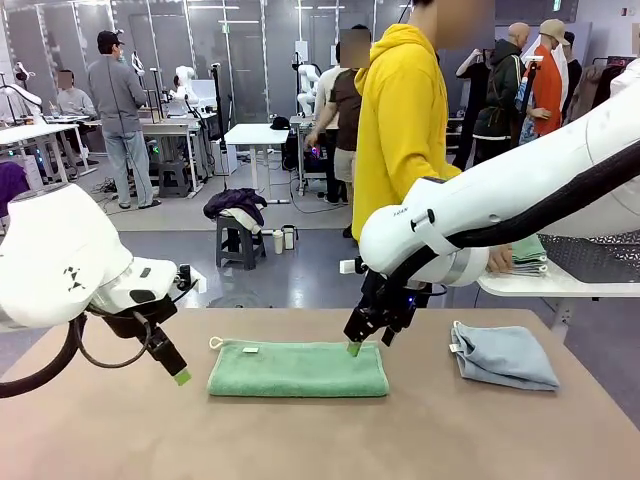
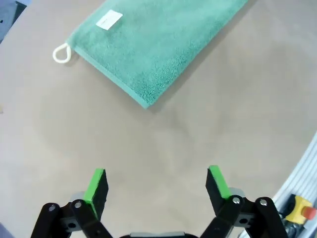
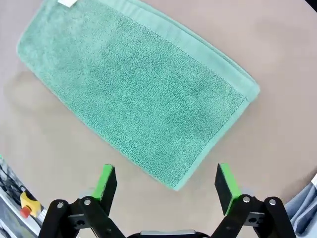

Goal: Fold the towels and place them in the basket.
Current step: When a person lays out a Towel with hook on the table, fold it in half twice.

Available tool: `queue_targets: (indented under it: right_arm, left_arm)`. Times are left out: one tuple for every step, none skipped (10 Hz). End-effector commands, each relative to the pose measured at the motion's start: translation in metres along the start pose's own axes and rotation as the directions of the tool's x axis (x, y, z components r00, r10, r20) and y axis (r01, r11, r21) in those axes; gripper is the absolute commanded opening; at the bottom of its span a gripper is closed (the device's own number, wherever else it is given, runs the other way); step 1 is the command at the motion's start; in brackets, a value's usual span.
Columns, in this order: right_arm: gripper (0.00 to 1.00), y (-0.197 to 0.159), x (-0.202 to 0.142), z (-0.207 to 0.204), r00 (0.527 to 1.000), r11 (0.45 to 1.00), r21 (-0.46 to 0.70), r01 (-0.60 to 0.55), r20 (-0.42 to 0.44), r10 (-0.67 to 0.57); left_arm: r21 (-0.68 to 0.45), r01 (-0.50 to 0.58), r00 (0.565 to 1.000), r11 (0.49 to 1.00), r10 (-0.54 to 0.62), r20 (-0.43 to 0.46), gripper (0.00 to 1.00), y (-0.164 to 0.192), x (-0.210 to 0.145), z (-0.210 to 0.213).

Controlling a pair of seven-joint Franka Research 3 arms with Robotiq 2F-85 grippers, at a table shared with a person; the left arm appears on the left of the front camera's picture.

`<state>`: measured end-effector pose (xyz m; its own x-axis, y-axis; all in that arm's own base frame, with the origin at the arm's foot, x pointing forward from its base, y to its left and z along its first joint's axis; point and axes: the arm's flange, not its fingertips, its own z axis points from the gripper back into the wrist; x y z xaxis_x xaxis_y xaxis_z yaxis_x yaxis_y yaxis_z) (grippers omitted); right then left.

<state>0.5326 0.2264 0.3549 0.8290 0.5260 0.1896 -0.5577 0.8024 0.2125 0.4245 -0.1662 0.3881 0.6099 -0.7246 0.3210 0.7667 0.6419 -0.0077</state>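
A green towel (image 1: 298, 368) lies folded in a long strip in the middle of the table, its white tag and loop at the left end. A light grey-blue towel (image 1: 503, 356) lies loosely folded at the right. My left gripper (image 1: 176, 372) hangs open just left of the green towel (image 2: 148, 44), a little above the table. My right gripper (image 1: 358, 345) is open over the far right edge of the green towel (image 3: 133, 94), with nothing between its fingers. More folded towels (image 1: 528, 254) are stacked on the side table beside a dark mesh basket (image 1: 598, 254).
A person in a yellow hoodie (image 1: 402, 120) stands at the far side, one hand by the stacked towels. A white side table (image 1: 560, 286) stands at the far right. Bare brown table (image 1: 320, 430) lies in front of the towels.
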Motion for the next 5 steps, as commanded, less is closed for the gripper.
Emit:
queue_targets:
  right_arm:
    - [1.00,0.002,0.001,0.003,1.000,1.000,0.000,-0.002,0.006,0.002]
    - [1.00,0.002,0.001,0.003,1.000,1.000,0.000,-0.002,0.006,0.002]
    - [1.00,0.002,0.001,0.003,1.000,1.000,0.000,-0.002,0.006,0.002]
    - [1.00,0.001,0.001,0.001,1.000,1.000,0.000,-0.002,0.002,0.002]
    - [1.00,0.010,0.005,0.008,0.997,0.997,-0.028,0.072,0.001,-0.072]
  left_arm:
    - [-0.022,0.000,1.000,1.000,-0.001,-0.021,1.00,0.009,0.017,-0.007]
    - [-0.022,0.000,1.000,1.000,-0.001,-0.021,1.00,0.009,0.017,-0.007]
    - [-0.022,0.000,1.000,1.000,-0.001,-0.021,1.00,0.009,0.017,-0.007]
    - [-0.013,0.005,1.000,1.000,-0.005,-0.003,1.00,0.005,0.012,-0.007]
    - [0.024,0.033,0.999,0.999,-0.034,0.010,1.00,-0.005,0.014,0.008]
